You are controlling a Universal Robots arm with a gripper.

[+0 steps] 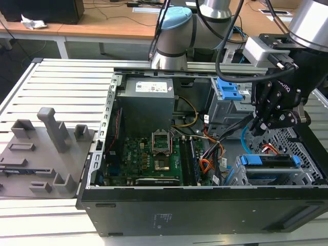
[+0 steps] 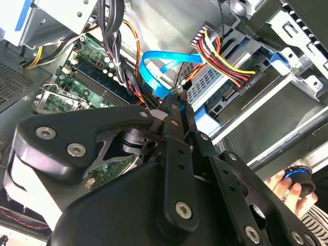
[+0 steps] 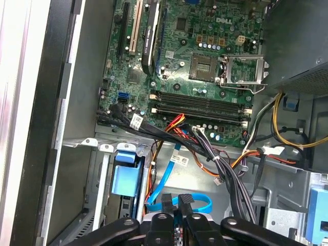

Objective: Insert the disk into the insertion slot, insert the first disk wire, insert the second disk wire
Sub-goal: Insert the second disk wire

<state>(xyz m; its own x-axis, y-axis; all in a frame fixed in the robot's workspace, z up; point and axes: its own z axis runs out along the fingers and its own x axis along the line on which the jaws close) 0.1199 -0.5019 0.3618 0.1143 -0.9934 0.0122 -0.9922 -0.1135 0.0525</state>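
Observation:
The disk [image 1: 269, 160] in its bright blue carrier sits inside the insertion slot [image 1: 307, 148], a grey perforated cage at the exterior view's right. The first disk wire [image 2: 225, 59], a red, yellow and black bundle, ends in a black plug [image 2: 246, 81] seated at the disk's [image 2: 218, 95] edge. The second disk wire [image 2: 154, 64], a light-blue flat cable, loops down to my gripper [image 2: 178, 102]. The gripper [image 1: 256, 128] hangs just above the disk, shut on that cable's end. In the first wrist view the blue loop [image 3: 197, 202] lies beside the gripper [image 3: 176, 197].
The motherboard [image 1: 148, 154] fills part of the case floor, with the power supply [image 1: 146, 97] behind it. A larger cage with a blue latch [image 1: 228, 89] stands behind the gripper. Orange flat cable [image 1: 205, 165] and black bundles [image 3: 230, 174] cross nearby. A hand [image 2: 282, 182] shows beside the case.

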